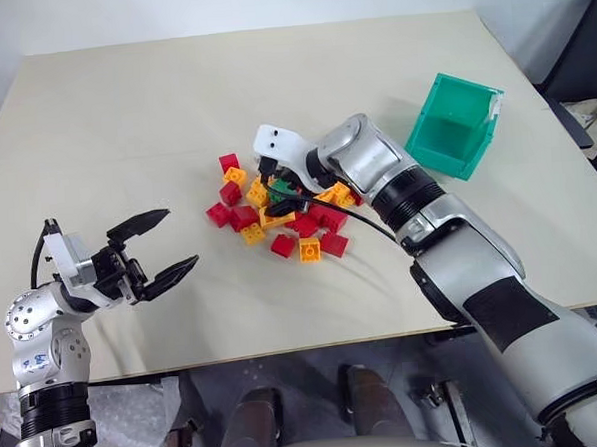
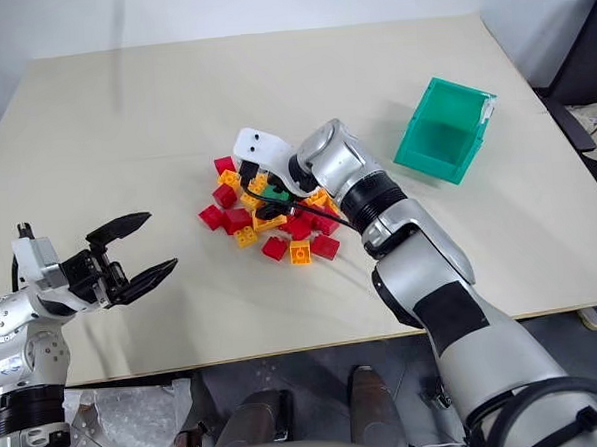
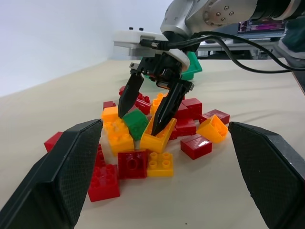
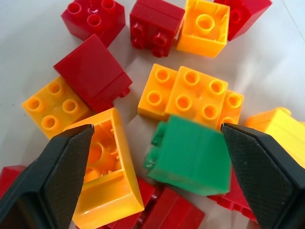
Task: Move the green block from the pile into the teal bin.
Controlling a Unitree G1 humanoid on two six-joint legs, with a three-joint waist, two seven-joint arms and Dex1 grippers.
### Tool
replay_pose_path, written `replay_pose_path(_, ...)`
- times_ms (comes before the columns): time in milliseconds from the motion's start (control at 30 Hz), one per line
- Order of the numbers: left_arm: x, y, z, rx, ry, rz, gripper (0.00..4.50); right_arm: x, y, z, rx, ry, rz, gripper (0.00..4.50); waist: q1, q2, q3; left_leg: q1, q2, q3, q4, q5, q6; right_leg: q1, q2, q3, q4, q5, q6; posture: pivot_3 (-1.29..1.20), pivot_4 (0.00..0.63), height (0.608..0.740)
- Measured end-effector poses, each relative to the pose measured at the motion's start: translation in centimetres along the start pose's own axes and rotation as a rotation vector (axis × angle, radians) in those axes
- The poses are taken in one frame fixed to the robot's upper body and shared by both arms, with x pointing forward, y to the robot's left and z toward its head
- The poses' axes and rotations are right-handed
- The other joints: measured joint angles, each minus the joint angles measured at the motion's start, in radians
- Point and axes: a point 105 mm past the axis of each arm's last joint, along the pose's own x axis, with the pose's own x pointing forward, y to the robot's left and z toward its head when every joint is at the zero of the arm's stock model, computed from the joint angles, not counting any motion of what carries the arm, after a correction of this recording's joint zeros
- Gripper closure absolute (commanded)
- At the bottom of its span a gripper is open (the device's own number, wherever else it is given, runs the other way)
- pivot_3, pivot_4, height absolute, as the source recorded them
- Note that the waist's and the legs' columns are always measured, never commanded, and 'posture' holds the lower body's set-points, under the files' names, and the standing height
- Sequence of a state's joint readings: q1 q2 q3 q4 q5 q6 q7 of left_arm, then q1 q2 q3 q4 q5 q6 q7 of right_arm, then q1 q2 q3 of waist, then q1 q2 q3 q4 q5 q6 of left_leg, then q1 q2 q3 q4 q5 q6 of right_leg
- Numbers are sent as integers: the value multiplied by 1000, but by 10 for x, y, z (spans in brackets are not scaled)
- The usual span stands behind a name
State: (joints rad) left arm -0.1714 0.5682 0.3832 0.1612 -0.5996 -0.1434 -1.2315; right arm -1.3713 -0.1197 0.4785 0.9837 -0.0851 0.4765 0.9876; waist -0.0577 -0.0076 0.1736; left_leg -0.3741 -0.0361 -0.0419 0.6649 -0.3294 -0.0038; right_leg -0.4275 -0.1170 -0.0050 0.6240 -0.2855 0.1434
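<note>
The green block (image 4: pixel 188 155) lies tilted in the pile (image 1: pixel 279 225) of red and orange-yellow bricks at the table's middle. My right gripper (image 3: pixel 139 123) points down into the pile, open, with one finger on each side of the green block (image 3: pixel 136 123) and not closed on it. One fingertip rests by an upturned orange-yellow brick (image 4: pixel 107 167). My left gripper (image 1: pixel 179 237) hovers open and empty over the table to the left of the pile. The teal bin (image 1: pixel 454 125) stands at the right rear, its opening facing up.
The beige table (image 1: pixel 122 113) has bare room on the left and at the back. A black cable (image 1: pixel 363 220) runs from my right wrist across the pile's right side. Dark objects (image 1: pixel 585 58) stand beyond the table's right edge.
</note>
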Motion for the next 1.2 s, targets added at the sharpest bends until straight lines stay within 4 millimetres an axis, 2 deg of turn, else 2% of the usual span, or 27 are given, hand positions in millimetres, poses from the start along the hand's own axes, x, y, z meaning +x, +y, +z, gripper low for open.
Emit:
replay_pose_path(267, -1, 1, -1, -4, 3, 15, 0, -4, -13, -2, -32, 40, -58, 39, 6, 0, 0, 0, -1, -2, 1, 0, 0, 1, -1, 0, 2, 0, 0, 0, 150, 740)
replay_pose_path(467, -1, 1, -1, -3, 3, 18, 0, -12, -5, -8, -51, 43, 65, 39, 6, 0, 0, 0, -2, -3, 0, 0, 0, 0, -1, -1, 1, 0, 0, 0, 150, 740)
replay_pose_path(667, -1, 2, -1, -3, 3, 21, 0, -35, -2, -31, -127, 95, 158, 39, 7, 0, 0, 0, -2, -3, 0, -1, 1, 1, -2, -2, 0, 0, 0, 0, 150, 740)
replay_pose_path(833, 2, 4, 2, 8, -7, 17, 0, -34, -10, -42, -40, 118, 112, 39, -4, 1, 1, 0, 2, 1, -1, 0, -3, -2, 1, -2, 0, -1, -2, 0, 150, 740)
replay_pose_path(1067, 2, 5, 2, 8, -9, 18, 0, -32, -26, -18, 28, 52, -17, 39, -7, 2, 1, -1, 4, 1, -1, 0, -4, -3, 2, -3, 0, -2, -3, 0, 150, 740)
replay_pose_path(1200, 2, 5, 2, 9, -9, 19, 0, -26, -25, -17, 53, 41, -23, 39, -3, 2, 1, -1, 3, 0, -1, -1, -4, -2, 1, -4, 0, -2, -3, 0, 150, 740)
